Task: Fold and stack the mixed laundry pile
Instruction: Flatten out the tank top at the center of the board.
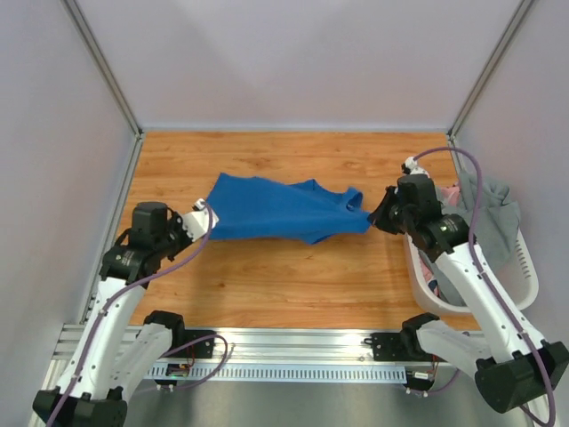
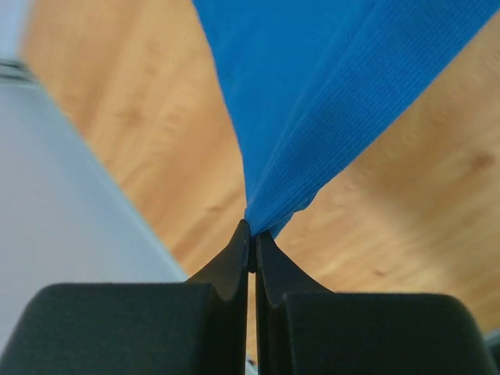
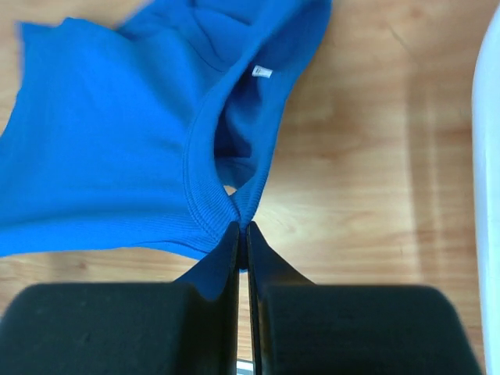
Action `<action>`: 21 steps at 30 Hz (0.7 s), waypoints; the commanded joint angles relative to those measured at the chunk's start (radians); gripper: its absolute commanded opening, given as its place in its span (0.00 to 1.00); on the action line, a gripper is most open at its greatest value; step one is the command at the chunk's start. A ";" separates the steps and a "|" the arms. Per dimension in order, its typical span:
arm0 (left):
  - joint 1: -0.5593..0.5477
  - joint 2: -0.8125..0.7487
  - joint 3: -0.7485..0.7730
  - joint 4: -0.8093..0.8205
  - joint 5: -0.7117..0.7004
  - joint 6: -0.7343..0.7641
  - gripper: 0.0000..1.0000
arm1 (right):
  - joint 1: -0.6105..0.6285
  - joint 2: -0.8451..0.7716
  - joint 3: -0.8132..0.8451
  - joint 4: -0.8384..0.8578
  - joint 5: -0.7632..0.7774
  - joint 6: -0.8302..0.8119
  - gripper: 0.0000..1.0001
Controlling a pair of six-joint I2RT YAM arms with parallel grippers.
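A bright blue garment (image 1: 276, 209) is stretched across the middle of the wooden table between both arms. My left gripper (image 1: 206, 213) is shut on its left edge; in the left wrist view the blue cloth (image 2: 312, 101) fans out from the pinched fingertips (image 2: 251, 230). My right gripper (image 1: 373, 216) is shut on its right end; the right wrist view shows the ribbed collar (image 3: 199, 195) clamped at the tips (image 3: 243, 228), a white label (image 3: 262, 73) inside the neck. A grey garment (image 1: 493, 218) hangs over the basket, with a bit of pink cloth (image 1: 450, 191) beside it.
A white slotted plastic basket (image 1: 524, 276) stands at the table's right edge behind my right arm; its rim (image 3: 488, 148) shows in the right wrist view. Grey enclosure walls (image 1: 53, 178) close in the left, back and right. A metal rail (image 1: 293, 342) runs along the near edge.
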 commanded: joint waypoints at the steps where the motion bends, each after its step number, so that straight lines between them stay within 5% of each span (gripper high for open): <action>1: 0.006 -0.007 -0.168 0.013 0.083 -0.014 0.00 | -0.008 0.004 -0.121 0.085 0.019 0.032 0.00; 8: 0.006 0.081 -0.352 0.144 0.106 -0.030 0.00 | -0.019 0.259 -0.168 0.225 0.079 0.039 0.08; 11: 0.006 0.099 -0.366 0.143 0.129 -0.039 0.00 | -0.023 0.367 -0.128 0.233 0.066 0.028 0.40; 15: 0.006 0.063 -0.378 0.124 0.164 -0.037 0.00 | -0.003 0.346 -0.096 0.178 0.082 0.016 0.56; 21: 0.006 0.004 -0.392 0.098 0.173 -0.043 0.00 | 0.266 0.118 -0.201 0.190 0.211 0.118 0.52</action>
